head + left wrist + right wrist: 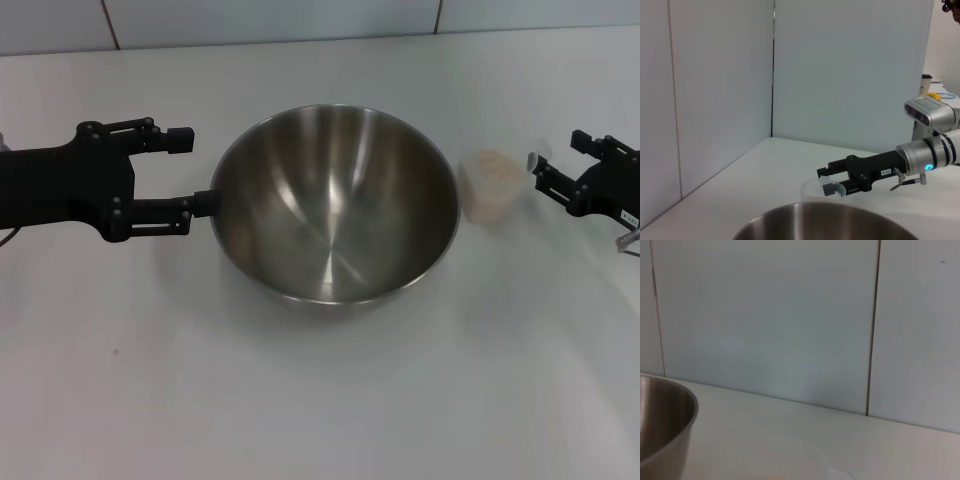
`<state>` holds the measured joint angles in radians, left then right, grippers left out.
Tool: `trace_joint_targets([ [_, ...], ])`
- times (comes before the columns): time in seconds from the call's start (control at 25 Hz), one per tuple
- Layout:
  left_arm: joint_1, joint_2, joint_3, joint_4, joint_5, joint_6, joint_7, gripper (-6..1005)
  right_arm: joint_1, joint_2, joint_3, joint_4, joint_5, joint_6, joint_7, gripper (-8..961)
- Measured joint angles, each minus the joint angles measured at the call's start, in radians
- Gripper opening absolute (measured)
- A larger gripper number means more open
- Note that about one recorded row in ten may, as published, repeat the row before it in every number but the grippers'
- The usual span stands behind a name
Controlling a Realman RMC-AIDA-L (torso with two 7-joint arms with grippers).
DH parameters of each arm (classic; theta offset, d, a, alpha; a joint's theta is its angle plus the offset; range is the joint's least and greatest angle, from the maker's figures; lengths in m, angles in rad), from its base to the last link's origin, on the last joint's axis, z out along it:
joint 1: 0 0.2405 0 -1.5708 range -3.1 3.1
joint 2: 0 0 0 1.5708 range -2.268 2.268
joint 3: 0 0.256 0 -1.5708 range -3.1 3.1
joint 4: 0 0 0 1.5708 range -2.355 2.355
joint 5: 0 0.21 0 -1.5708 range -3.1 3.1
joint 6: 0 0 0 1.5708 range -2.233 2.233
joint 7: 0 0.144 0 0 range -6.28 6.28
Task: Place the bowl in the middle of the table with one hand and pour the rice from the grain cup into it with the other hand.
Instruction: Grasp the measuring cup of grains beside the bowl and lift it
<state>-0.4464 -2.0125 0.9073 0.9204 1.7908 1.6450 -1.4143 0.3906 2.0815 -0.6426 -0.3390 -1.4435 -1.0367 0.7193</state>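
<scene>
Head view shows the bowl (335, 205) sitting upright near the middle of the white counter (320, 400), its shiny inside bare, with no grains in it. Just to its right, close beside the rim but not clearly touching, stands the grain cup (490, 185), upright and filled with pale rice (489, 165).

On the bowl's left side the left claw (192, 170) is spread wide; its nearer finger tip meets the bowl's rim while the other finger stands apart, so it grips nothing.

From the right, the right claw (541, 167) reaches toward the cup with its fingers parted, tips just beside the cup's far side. In the left wrist view that same claw (827, 180) appears across the bowl's rim (825, 220), released, with the clear cup (821, 191) at its fingertips. I cannot tell whether they touch it.
</scene>
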Motion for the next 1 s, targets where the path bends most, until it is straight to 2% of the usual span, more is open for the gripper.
trace_joint_targets([
  [1.0,0.0,0.003,0.001,-0.007,0.003,0.001,0.014,798,0.03,0.001,0.002,0.004,0.008,0.032,0.0,668],
])
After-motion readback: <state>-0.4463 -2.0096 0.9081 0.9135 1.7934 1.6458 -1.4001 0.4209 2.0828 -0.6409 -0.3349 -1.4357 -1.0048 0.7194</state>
